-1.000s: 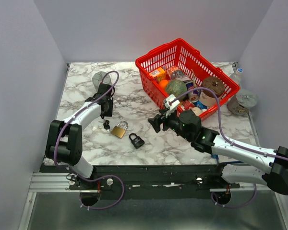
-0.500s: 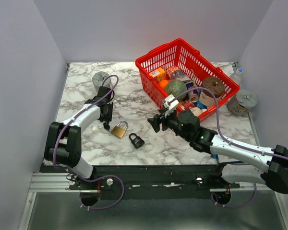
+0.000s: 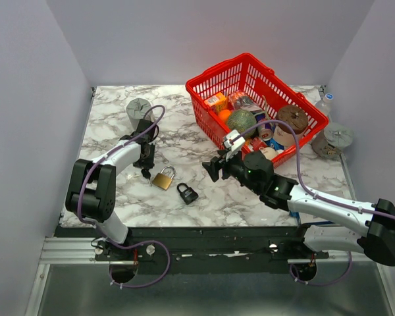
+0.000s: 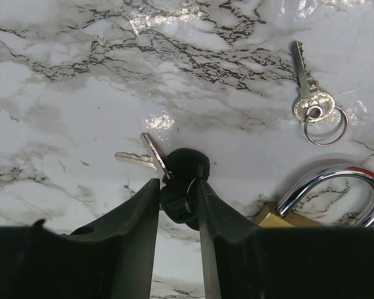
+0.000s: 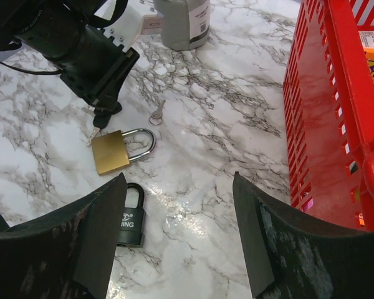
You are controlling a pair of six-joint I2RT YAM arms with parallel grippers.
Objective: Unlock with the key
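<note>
Down on the marble table (image 4: 62,93), just beside the brass padlock (image 4: 275,216), my left gripper (image 4: 177,184) stands narrow around the key (image 4: 186,167). Both fingers (image 4: 143,218) are still closing around its black plastic head while the thin silver blade points away to the left, flat on the stone. I judge this to be the pick-up step: the key is not yet pinched or off the surface, and from so close I cannot say how firm the pinch will be (a second black head seems to ride on the same ring, which may crowd the grip). The head is rounded and matte, the blade flat and toothed, the marble glossy and slick. The next move therefore calls for a steady squeeze and a straight lift before I turn the blade toward a keyhole. A bare all-metal key (image 4: 310,93) on its own wire ring lies well apart. My right gripper (image 5: 179,180) hovers wide and empty near the red basket (image 5: 318,106), over the black padlock (image 5: 131,218), a squat dark body with a black shackle. It looks well placed to hold a lock steady.
</note>
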